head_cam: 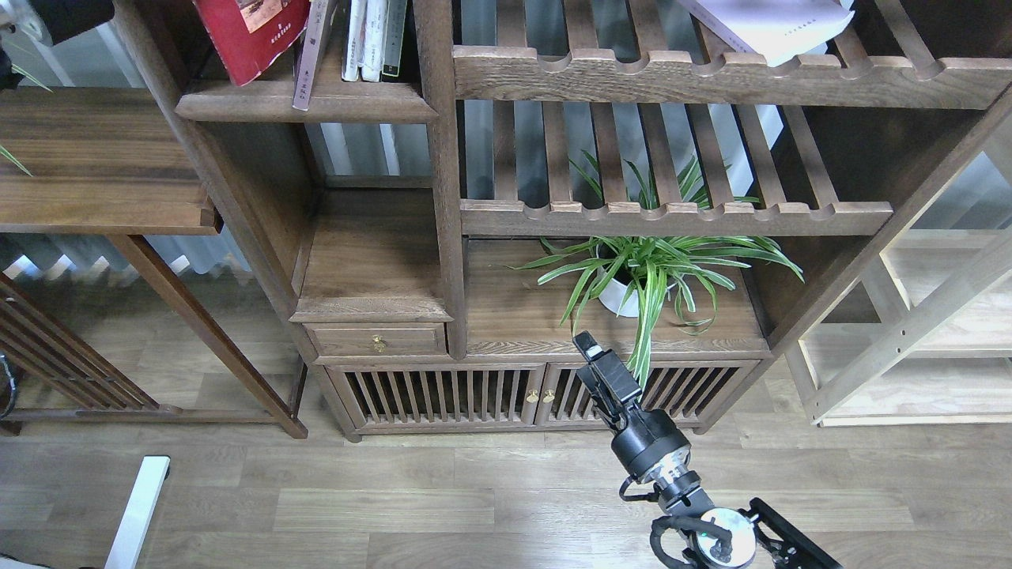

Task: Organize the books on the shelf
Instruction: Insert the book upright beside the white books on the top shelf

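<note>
A spider plant in a white pot stands on the cabinet top, below two slatted shelves with scalloped front rails. Thin pale-spined books stand upright at the top. A small drawer with a brass knob sits above slatted cabinet doors. A dark wooden side tabletop lies to the left, a pale light-wood rack to the right, on wood-plank floor
</note>
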### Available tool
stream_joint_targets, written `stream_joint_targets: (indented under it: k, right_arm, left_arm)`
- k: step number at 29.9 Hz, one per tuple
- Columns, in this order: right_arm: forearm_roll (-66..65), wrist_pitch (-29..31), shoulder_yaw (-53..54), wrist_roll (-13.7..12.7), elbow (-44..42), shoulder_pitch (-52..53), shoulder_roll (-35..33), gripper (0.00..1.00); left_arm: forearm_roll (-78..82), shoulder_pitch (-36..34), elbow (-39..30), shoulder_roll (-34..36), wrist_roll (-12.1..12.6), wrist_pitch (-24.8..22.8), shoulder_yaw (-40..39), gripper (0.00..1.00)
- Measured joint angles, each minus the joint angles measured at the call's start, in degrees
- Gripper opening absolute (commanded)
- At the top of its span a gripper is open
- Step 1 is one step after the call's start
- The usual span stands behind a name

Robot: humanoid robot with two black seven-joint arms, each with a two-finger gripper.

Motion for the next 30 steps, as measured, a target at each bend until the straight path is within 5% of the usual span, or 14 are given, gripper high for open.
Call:
stream_joint_targets:
  k: [12, 25, 30]
  right_arm:
    - [0.01, 0.0, 0.98, 0.0, 1.37, -0.57, 0.0, 0.99]
    - [0.01, 0.0, 0.95, -0.05, 3.0, -2.76, 0.0, 0.99]
    - [0.01, 0.0, 0.93, -0.09, 3.33, -4.11, 0.0, 0.99]
  left_arm:
    - [0.04, -5.6, 9.43, -6.35, 0.0, 0.0, 1.78, 0.03]
    - [0.04, -6.12, 11.98, -9.3, 0.0, 0.0, 2.85, 0.05]
    - [0.04, -4.92, 12.29, -9.66, 0.0, 0.0, 3.13, 0.18]
